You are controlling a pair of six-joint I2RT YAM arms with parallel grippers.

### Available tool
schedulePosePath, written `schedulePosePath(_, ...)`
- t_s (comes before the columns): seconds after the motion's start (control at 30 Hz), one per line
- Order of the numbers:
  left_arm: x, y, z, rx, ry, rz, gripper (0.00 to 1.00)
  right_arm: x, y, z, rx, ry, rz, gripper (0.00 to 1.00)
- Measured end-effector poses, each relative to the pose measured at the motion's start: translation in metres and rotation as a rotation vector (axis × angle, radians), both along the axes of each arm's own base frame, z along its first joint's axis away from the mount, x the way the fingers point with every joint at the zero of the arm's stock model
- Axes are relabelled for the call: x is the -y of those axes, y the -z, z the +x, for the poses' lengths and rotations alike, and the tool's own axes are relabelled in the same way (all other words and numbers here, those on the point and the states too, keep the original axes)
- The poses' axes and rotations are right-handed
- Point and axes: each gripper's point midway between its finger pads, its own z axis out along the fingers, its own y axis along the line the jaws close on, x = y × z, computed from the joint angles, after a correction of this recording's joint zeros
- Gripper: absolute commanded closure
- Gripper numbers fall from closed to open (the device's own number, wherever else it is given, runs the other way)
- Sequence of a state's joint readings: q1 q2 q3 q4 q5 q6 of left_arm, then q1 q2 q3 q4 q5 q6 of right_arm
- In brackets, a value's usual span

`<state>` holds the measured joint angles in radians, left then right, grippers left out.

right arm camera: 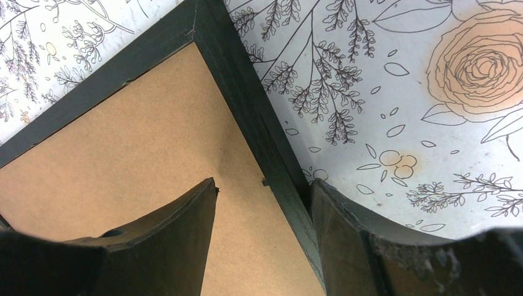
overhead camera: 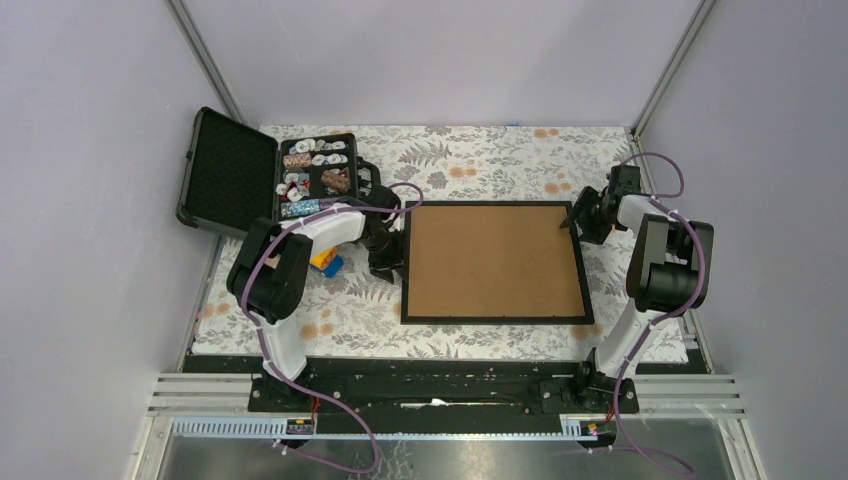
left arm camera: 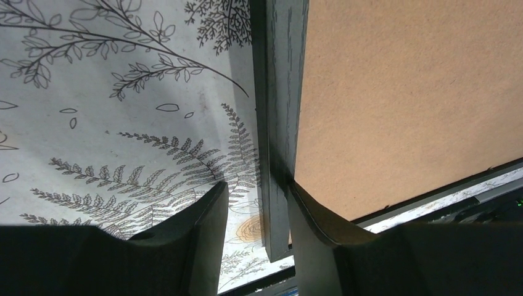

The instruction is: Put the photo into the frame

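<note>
The frame (overhead camera: 495,319) lies back up on the floral cloth, thin black moulding around a brown board. The photo is not in view. My left gripper (overhead camera: 392,262) is partly closed at the frame's left edge. In the left wrist view (left arm camera: 256,185) its jaws straddle the black moulding (left arm camera: 280,92), one finger over the cloth and the other against the board's edge. My right gripper (overhead camera: 572,222) is open at the frame's right edge near the far corner. In the right wrist view (right arm camera: 264,182) one finger is over the brown board (right arm camera: 123,142) and the other is outside the moulding.
An open black case (overhead camera: 230,170) with a foam-lined lid stands at the far left, its tray (overhead camera: 318,175) holding several small items. A yellow and blue object (overhead camera: 325,262) lies under my left arm. The floral cloth (overhead camera: 480,150) covers the table.
</note>
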<state>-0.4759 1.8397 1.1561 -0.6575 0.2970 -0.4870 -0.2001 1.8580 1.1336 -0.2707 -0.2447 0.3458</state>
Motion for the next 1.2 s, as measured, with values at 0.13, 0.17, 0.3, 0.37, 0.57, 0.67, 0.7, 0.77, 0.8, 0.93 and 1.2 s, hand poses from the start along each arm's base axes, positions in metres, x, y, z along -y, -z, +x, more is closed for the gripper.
schedulePosePath(0.13,0.001,0.001,0.000,-0.038,0.002,0.011,0.56,0.000,0.000,0.000,0.000,-0.002,-0.004,0.36)
schedulePosePath(0.17,0.001,0.001,0.000,-0.041,0.002,0.013,0.56,0.000,0.000,0.000,0.000,-0.002,-0.005,0.36)
schedulePosePath(0.3,0.002,0.001,-0.001,-0.055,0.002,0.023,0.56,0.000,0.000,0.000,-0.001,-0.003,-0.011,0.37)
schedulePosePath(0.37,0.002,0.001,-0.001,-0.062,0.001,0.029,0.56,0.000,0.001,0.000,-0.002,-0.003,-0.014,0.37)
schedulePosePath(0.57,0.007,0.003,-0.001,-0.090,0.011,0.078,0.56,0.000,0.000,0.003,0.011,-0.011,-0.028,0.37)
schedulePosePath(0.67,0.010,0.006,-0.003,-0.114,0.011,0.109,0.56,0.001,0.000,0.005,0.023,-0.015,-0.039,0.37)
schedulePosePath(0.7,0.010,0.006,-0.002,-0.125,0.004,0.128,0.56,0.001,0.000,0.005,0.023,-0.015,-0.043,0.37)
schedulePosePath(0.77,0.010,0.007,-0.003,-0.133,0.003,0.146,0.56,0.001,0.001,0.005,0.022,-0.017,-0.048,0.37)
schedulePosePath(0.8,0.010,0.007,-0.003,-0.140,0.001,0.169,0.56,0.001,0.001,0.005,0.022,-0.018,-0.051,0.37)
schedulePosePath(0.93,0.012,0.009,-0.004,-0.148,0.028,0.279,0.54,0.001,0.001,0.005,0.023,-0.024,-0.061,0.37)
schedulePosePath(1.2,0.012,-0.003,0.000,-0.034,0.101,0.422,0.35,0.000,0.001,0.005,0.026,-0.030,-0.087,0.37)
